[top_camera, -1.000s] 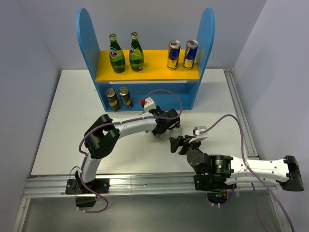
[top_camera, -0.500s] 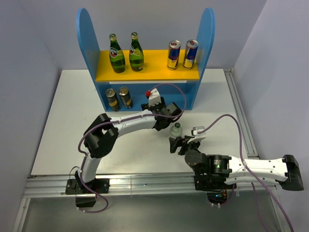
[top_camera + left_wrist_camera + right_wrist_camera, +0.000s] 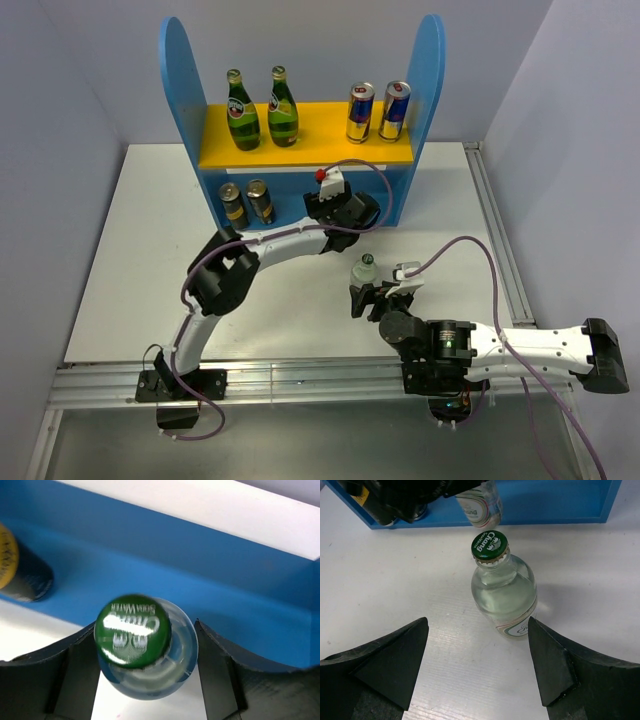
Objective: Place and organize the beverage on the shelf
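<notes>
At the open front of the shelf's lower level, right of the two dark cans, the left gripper is clamped on a clear bottle by its sides, which I judge leaves the bottom free to set down beside the cans. That bottle is upright, cap up, long axis vertical. Nearer on the desk, the second clear bottle stands the same way beyond the right gripper's spread, empty fingers, seemingly lined up for its turn.

On the shelf's upper board, two tall bottles left, two slim cans right. Below, two short cans left; right of them, a small bottle between the left fingers. Before the shelf, a second bottle on the tabletop.
</notes>
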`<state>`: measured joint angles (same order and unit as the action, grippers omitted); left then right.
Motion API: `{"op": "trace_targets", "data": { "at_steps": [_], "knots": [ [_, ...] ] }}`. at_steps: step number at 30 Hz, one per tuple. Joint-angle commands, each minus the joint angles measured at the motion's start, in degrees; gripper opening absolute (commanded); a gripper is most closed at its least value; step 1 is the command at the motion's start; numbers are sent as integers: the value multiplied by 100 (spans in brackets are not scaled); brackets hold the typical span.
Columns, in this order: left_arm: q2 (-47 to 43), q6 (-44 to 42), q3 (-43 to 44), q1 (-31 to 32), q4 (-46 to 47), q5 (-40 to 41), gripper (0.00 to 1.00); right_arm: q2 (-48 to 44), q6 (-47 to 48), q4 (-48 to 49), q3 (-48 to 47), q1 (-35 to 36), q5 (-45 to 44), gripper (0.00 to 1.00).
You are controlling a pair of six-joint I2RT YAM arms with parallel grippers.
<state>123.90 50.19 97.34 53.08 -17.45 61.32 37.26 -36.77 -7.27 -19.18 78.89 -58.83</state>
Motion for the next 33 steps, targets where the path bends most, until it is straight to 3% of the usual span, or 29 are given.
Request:
{"op": "trace_targets", "data": {
  "at_steps": [1, 16, 20, 25, 27, 28, 31, 33],
  "knots": [
    [-6, -1105, 567, -192, 1471, 153, 0, -60, 30, 164, -104, 47, -138, 87],
    [372, -3777, 4, -272, 4590, 416, 0, 27, 65, 235, -130, 39, -103, 87],
    [477, -4079, -13, -281, 4865, 381, 0, 36, 83, 261, -121, 47, -103, 87],
    [557, -3729, 92, -316, 4516, 319, 1, 97, 83, 270, -139, 47, -111, 87],
    [574, -3544, 206, -333, 4084, 284, 10, 107, 83, 270, -147, 47, -111, 87],
    [566, -3421, 215, -342, 4005, 293, 26, 124, 91, 270, -156, 47, -94, 87],
    [443, -3271, 66, -342, 3951, 267, 59, 142, 91, 261, -165, 47, -94, 87],
    [329, -3200, -56, -342, 3960, 249, 71, 159, 91, 261, -165, 47, -85, 87]
  ]
}}
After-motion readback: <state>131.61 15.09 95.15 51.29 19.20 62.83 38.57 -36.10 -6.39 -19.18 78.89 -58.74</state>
